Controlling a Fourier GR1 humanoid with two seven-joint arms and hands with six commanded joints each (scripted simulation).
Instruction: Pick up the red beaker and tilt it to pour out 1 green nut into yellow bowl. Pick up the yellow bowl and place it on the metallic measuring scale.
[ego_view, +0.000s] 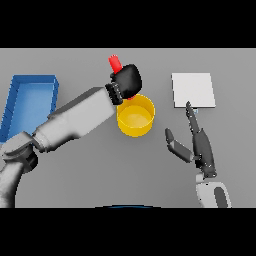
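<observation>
— Well, how will the beaker (114, 63) handle, you think?

— Light and stiff, I guess, maybe a little slippery. The left hand (128, 81) is curled round its lower part, just behind the bowl's (135, 116) far rim; red shows above and below the hand.

— And the bowl?

— Also light and rigid; I would take it at the rim. The right hand (199, 142) waits beside it, fingers straight and apart, near the scale (193, 90).

— How many things?

— One beaker, one bowl, one scale, one blue tray (29, 100). No nut that I can see.
</observation>
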